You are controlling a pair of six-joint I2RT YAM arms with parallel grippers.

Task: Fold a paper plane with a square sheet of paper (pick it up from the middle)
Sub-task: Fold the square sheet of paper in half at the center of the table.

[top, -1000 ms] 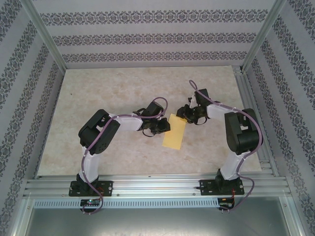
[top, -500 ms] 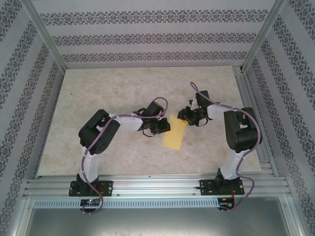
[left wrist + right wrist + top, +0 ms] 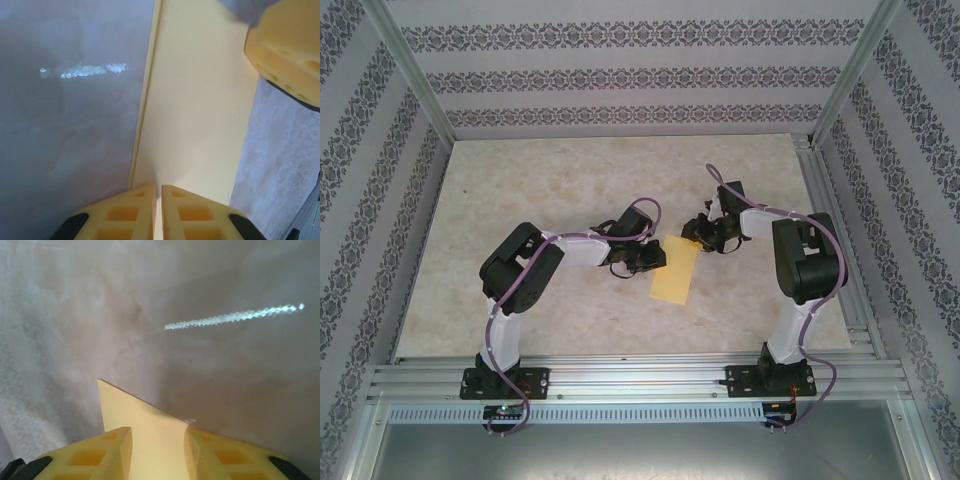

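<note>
I see the left gripper (image 3: 157,210) pinching the folded sheet of paper (image 3: 195,110) lying ahead of it on the bench (image 3: 75,140), the right gripper (image 3: 156,455) spread astride its corner

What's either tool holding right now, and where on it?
Left tool pinches the square sheet of paper at its edge; right tool straddles a corner, open.

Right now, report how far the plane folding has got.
Done: the paper lies folded into a narrow two-layer strip. In hand: the left pincer is shut on its edge, the right pincer open astride a corner. Left: nose and wing folds; no dart shape yet.
</note>
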